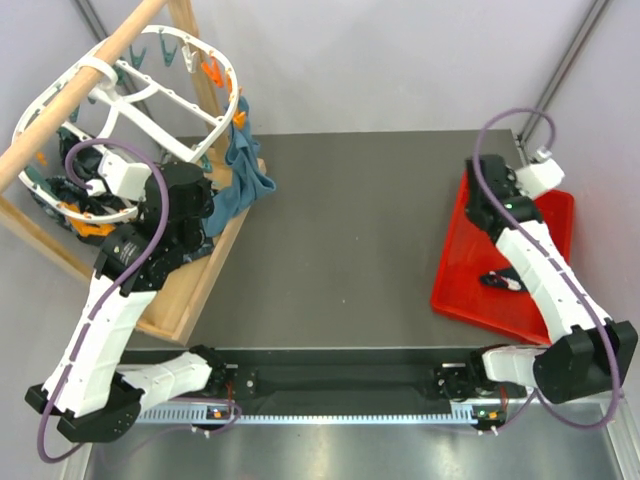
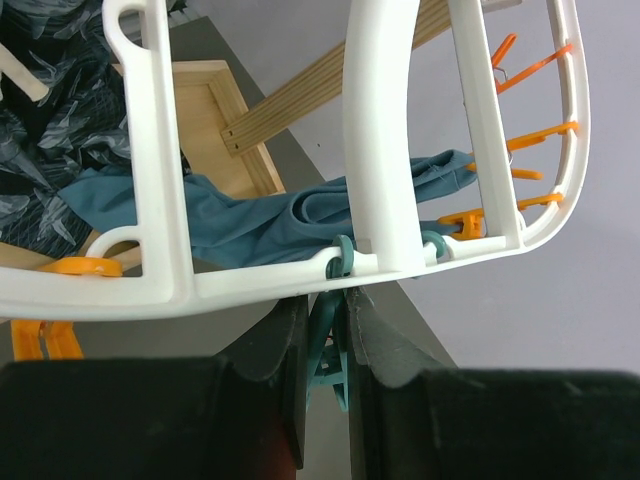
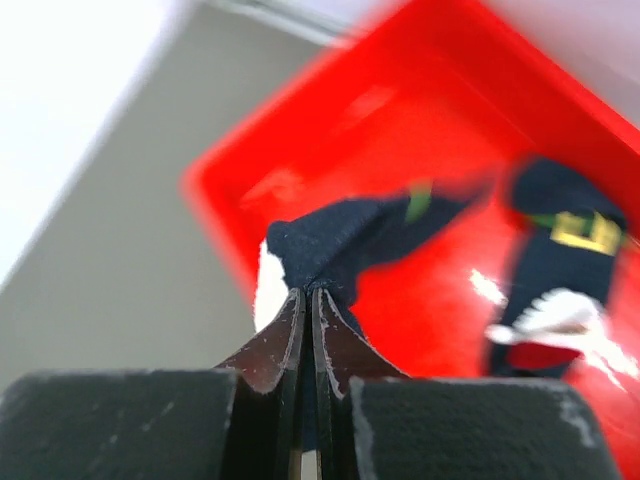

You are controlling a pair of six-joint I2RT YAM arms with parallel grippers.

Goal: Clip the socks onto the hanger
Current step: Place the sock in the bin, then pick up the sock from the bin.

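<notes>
Your left gripper [image 2: 325,345] sits just under the hanger [image 2: 380,130] rim, fingers [image 2: 385,345] pinching a teal clip [image 2: 322,368] that dangles from it. Your right gripper [image 3: 310,300] is well apart from the hanger, across the table [image 1: 350,230], fingers pressed together on one navy sock [image 3: 340,240]. The second sock [image 3: 560,260], with a yellow badge, lies equally far from the hanger in the red tray [image 3: 330,140]. The teal-blue garment [image 2: 270,215] sits just beside the hanger rim.
</notes>
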